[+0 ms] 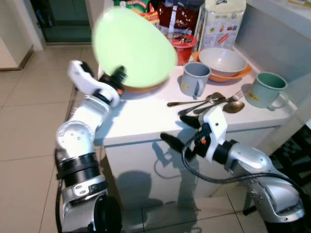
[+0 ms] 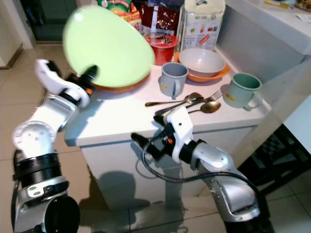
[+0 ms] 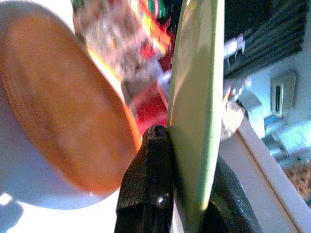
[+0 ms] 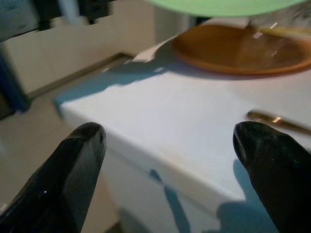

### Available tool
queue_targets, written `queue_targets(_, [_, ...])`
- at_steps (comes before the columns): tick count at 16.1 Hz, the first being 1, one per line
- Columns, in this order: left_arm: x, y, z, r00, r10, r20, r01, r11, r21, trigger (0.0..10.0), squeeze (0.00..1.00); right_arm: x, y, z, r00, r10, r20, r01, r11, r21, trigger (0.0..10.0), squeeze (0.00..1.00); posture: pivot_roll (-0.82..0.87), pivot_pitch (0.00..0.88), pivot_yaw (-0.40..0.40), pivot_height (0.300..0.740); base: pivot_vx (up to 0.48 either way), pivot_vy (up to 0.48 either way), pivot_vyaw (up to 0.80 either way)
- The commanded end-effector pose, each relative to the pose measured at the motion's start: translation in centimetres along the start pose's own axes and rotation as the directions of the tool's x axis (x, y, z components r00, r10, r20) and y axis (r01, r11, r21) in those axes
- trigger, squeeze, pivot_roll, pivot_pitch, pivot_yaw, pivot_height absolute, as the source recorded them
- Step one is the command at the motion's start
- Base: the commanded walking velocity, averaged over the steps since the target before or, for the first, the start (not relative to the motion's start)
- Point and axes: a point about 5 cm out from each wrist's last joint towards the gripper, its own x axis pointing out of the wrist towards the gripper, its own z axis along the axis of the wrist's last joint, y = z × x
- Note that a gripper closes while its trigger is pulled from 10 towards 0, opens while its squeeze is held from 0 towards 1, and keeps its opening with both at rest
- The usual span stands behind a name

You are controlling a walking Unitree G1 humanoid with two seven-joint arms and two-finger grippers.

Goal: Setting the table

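My left gripper (image 1: 118,76) is shut on the rim of a light green plate (image 1: 132,44), held tilted up above an orange plate (image 1: 141,88) on the white counter (image 1: 141,116). In the left wrist view the black fingers (image 3: 150,179) pinch the green plate (image 3: 199,97) edge-on, with the orange plate (image 3: 63,111) beside it. My right gripper (image 1: 177,131) hangs open just in front of the counter's front edge, with nothing between its fingertips (image 4: 82,160). Spoons and a fork (image 1: 209,101) lie on the counter past it.
A grey mug (image 1: 194,78), a white bowl on an orange plate (image 1: 222,61), a green mug (image 1: 266,90), a red cup (image 1: 182,46) and food packets (image 1: 221,22) crowd the back of the counter. Tiled floor lies to the left.
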Motion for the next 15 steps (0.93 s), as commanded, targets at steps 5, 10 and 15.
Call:
queue_targets(5, [-3.9, -3.0, 4.0, 0.97, -0.065, 0.234, -0.067, 0.856, 0.512, 10.0, 0.0, 0.0, -0.8, 4.3, 0.938, -0.217, 0.271, 0.216, 0.976, 0.036, 10.0, 0.0, 0.04, 0.0, -0.037, 0.74, 0.0, 0.0, 0.0])
queue_targets(10, [-5.9, -2.9, 3.6, 0.976, -0.016, 0.218, -0.143, 0.706, 0.694, 10.0, 0.0, 0.4, -1.4, 5.7, 0.881, -0.318, 0.349, 0.312, 0.947, 0.076, 10.0, 0.0, 0.06, 0.0, -0.057, 0.74, 0.0, 0.0, 0.0])
queue_targets(15, [-7.6, -2.6, 1.6, 0.975, -0.068, 0.211, -0.123, 0.624, 0.772, 10.0, 0.0, 0.0, -1.4, 6.1, 0.857, -0.351, 0.378, 0.347, 0.934, 0.081, 10.0, 0.0, 0.07, 0.0, -0.059, 0.74, 0.0, 0.0, 0.0])
